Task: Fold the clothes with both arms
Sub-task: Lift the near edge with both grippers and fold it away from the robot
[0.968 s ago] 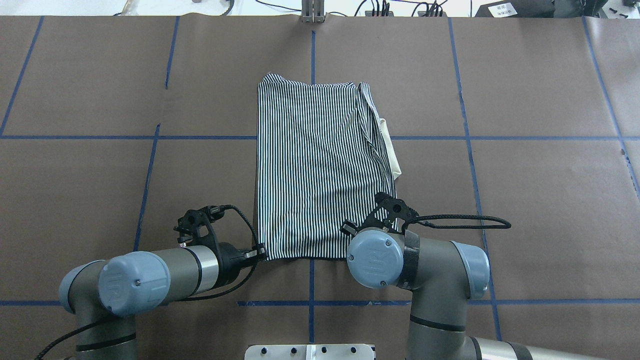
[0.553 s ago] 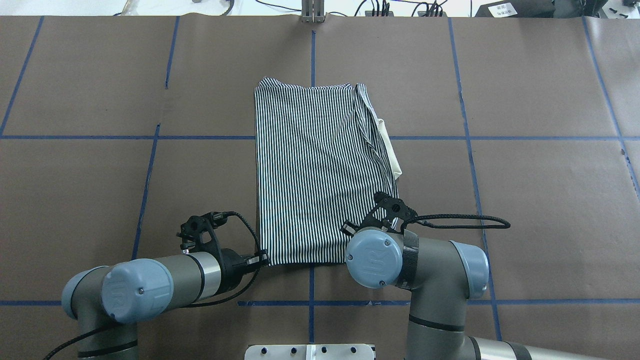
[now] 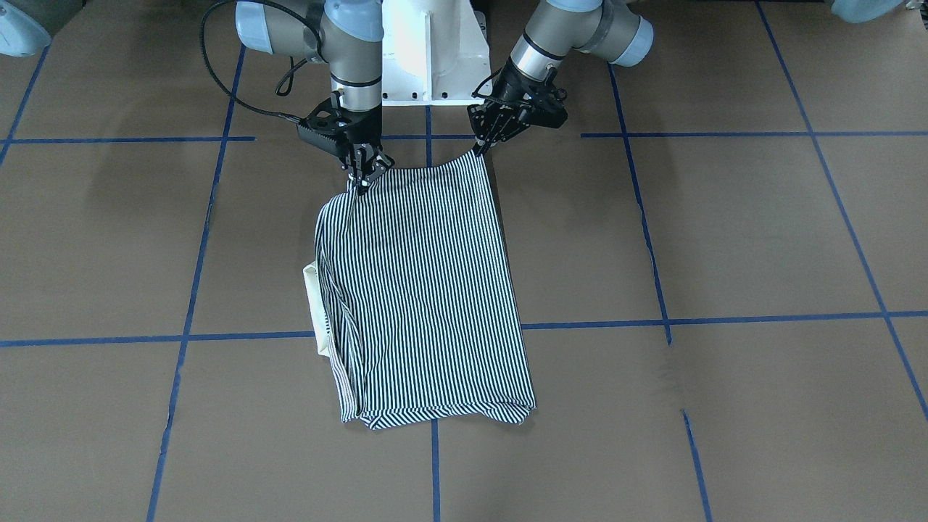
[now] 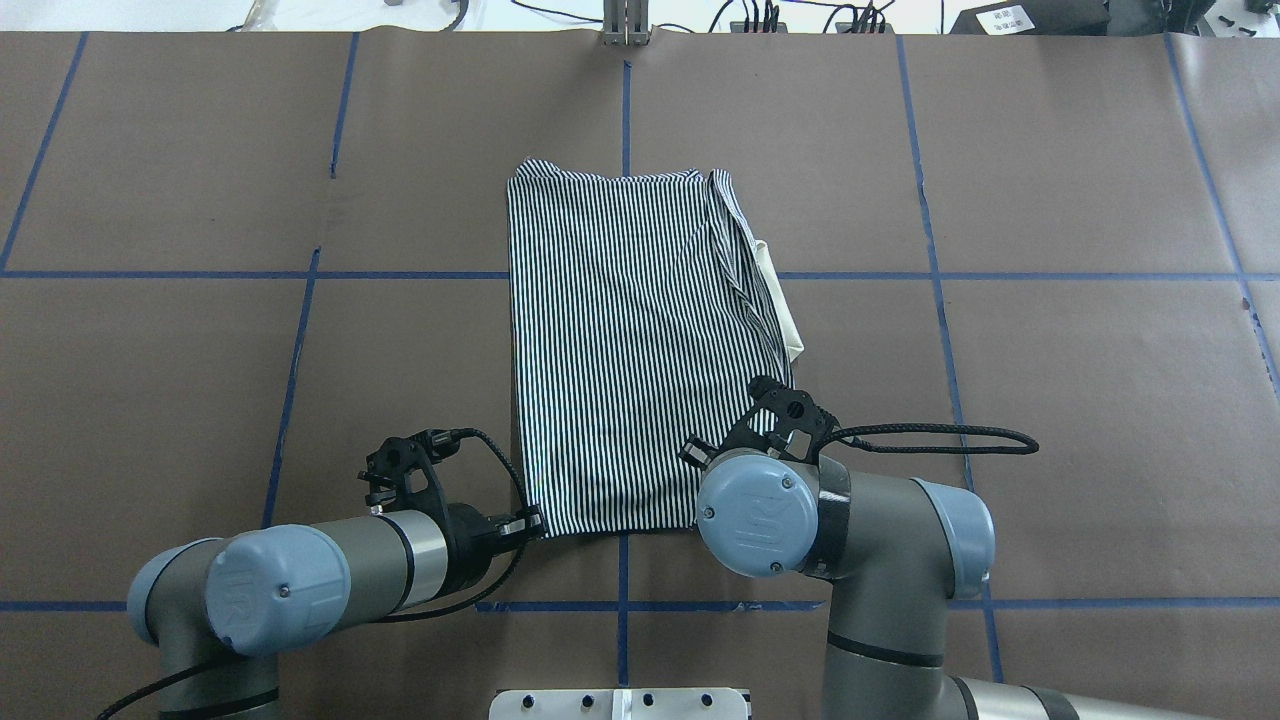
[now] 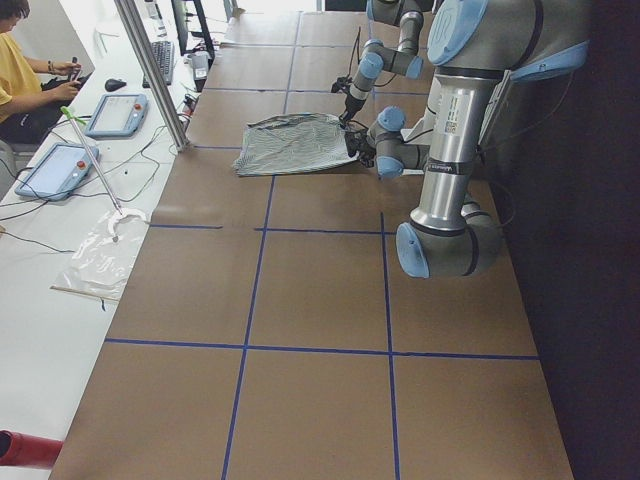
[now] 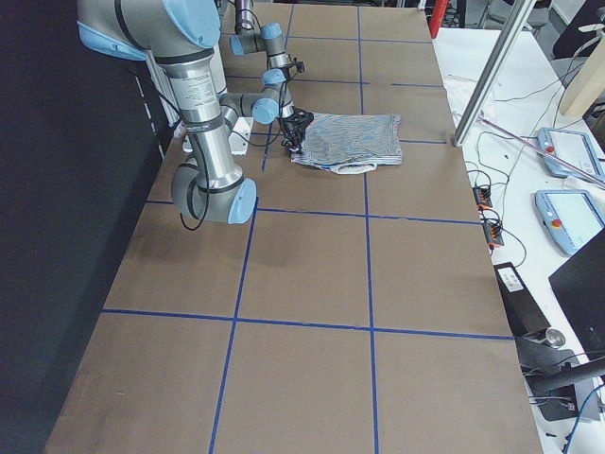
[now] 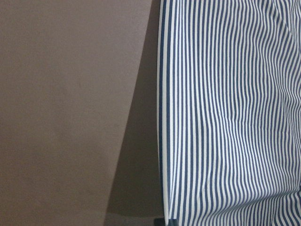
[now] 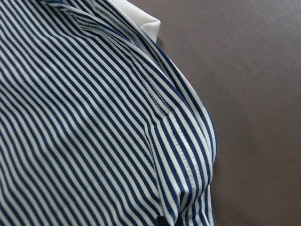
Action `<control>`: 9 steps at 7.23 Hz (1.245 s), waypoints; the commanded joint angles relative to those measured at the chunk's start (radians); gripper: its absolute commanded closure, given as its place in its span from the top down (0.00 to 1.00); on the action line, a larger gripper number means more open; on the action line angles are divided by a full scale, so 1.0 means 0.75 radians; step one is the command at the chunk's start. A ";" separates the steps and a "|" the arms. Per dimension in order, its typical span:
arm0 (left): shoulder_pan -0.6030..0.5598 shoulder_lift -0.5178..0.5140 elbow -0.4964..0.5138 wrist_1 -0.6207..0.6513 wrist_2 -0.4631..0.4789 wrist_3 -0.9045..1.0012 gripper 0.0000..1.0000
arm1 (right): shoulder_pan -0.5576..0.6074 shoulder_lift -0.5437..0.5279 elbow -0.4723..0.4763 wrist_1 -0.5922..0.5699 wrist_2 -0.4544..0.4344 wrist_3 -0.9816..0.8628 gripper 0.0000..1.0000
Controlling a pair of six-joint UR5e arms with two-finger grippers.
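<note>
The striped polo shirt (image 4: 630, 340) lies folded into a long rectangle on the brown table, and its cream collar (image 4: 780, 300) pokes out on the robot's right side. My left gripper (image 3: 478, 150) is shut on the shirt's near corner, also visible from overhead (image 4: 533, 522). My right gripper (image 3: 362, 181) is shut on the other near corner; from overhead its wrist hides it. The near edge is raised slightly off the table between them. The wrist views show striped cloth (image 7: 225, 117), the brown table and the collar tip (image 8: 136, 14).
The white pedestal base (image 3: 428, 58) stands just behind the grippers. Blue tape lines (image 4: 400, 275) grid the brown table. A metal post (image 4: 625, 25) rises at the far edge. A person (image 5: 25, 75) sits at a side desk with tablets beyond the table.
The left gripper has drawn back slightly towards the robot's base with the near edge in it, and the right gripper has closed on the shirt. The whole shirt has slid a little that way.
</note>
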 commanded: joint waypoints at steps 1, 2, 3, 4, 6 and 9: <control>-0.014 0.006 -0.139 0.059 -0.030 0.011 0.00 | 0.002 -0.008 0.201 -0.080 0.001 0.001 0.00; -0.016 0.006 -0.268 0.203 -0.060 0.011 0.00 | -0.012 -0.010 0.324 -0.171 0.001 0.009 0.00; -0.018 0.000 -0.417 0.356 -0.105 0.011 0.00 | -0.051 -0.006 0.432 -0.267 0.001 0.015 0.00; -0.018 -0.012 -0.599 0.561 -0.150 0.011 0.00 | -0.094 -0.002 0.565 -0.386 0.003 0.031 0.00; -0.016 -0.094 -0.729 0.791 -0.179 0.011 0.00 | -0.112 0.002 0.609 -0.444 -0.001 0.058 0.00; -0.212 -0.196 -0.460 0.779 -0.177 0.184 0.00 | -0.017 0.059 0.440 -0.428 -0.036 -0.032 0.00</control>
